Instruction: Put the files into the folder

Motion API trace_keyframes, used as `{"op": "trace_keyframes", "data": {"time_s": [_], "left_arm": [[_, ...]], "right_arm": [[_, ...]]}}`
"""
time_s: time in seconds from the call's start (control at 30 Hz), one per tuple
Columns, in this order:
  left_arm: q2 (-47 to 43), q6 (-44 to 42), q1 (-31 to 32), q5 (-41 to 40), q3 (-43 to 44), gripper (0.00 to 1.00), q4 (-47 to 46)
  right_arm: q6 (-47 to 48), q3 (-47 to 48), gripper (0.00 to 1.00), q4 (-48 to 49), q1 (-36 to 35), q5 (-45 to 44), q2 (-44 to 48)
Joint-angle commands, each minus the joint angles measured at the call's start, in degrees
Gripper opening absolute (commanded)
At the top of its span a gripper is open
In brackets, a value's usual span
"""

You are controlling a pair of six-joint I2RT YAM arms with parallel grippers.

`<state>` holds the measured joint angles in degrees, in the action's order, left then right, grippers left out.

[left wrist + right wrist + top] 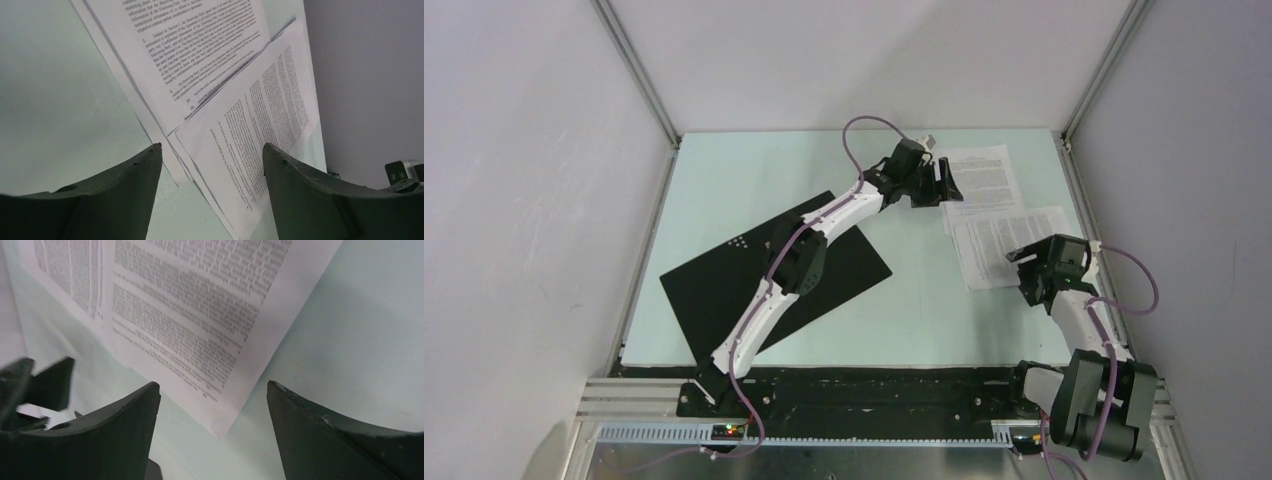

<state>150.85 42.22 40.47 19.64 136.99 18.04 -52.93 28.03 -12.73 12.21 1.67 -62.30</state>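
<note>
Left gripper and right gripper, both spread open, hover at the 2 files near the far-right corner.

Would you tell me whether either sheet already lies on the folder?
No, the far sheet and near sheet lie on the table, apart from the folder.

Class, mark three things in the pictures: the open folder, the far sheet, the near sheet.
open folder [709,295]: top view, on its bare black inside surface.
far sheet [986,175]: top view, on the middle of its text.
near sheet [991,247]: top view, on the middle of its text.
</note>
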Motion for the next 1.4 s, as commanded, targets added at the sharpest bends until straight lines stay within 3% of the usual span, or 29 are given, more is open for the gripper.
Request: {"op": "trace_keyframes", "data": {"time_s": [0.0,0.17,0.33,0.57,0.9,1.17,1.37], "left_arm": [[-2.0,3.7,0.8,-0.7,-2.9,0.77,-2.9],[-6.3,3.0,1.0,-1.0,-10.2,0.77,-3.0],[-11.2,2.0,0.8,0.7,-15.5,0.78,-3.1],[-14.6,0.8,0.5,3.6,-20.1,0.78,-2.9],[-19.7,0.5,-0.8,4.6,-24.8,0.78,-3.0],[-22.0,1.3,-2.2,7.6,-25.7,0.78,-3.0],[-23.3,2.0,-3.8,8.5,-26.8,0.77,-3.0]], "right_arm": [[0.3,4.5,0.82,5.0,5.1,2.5,-3.0],[1.9,11.4,0.82,2.1,6.6,-7.0,-8.7],[1.5,11.3,0.85,-3.1,12.5,-9.9,-9.5],[5.7,10.0,0.87,-1.6,20.9,-6.8,-10.8],[6.8,8.7,0.92,6.4,26.1,1.2,-18.0],[6.7,8.8,0.93,14.6,26.3,4.8,-24.0],[9.1,13.4,0.92,13.3,23.5,4.2,-30.2]]}}
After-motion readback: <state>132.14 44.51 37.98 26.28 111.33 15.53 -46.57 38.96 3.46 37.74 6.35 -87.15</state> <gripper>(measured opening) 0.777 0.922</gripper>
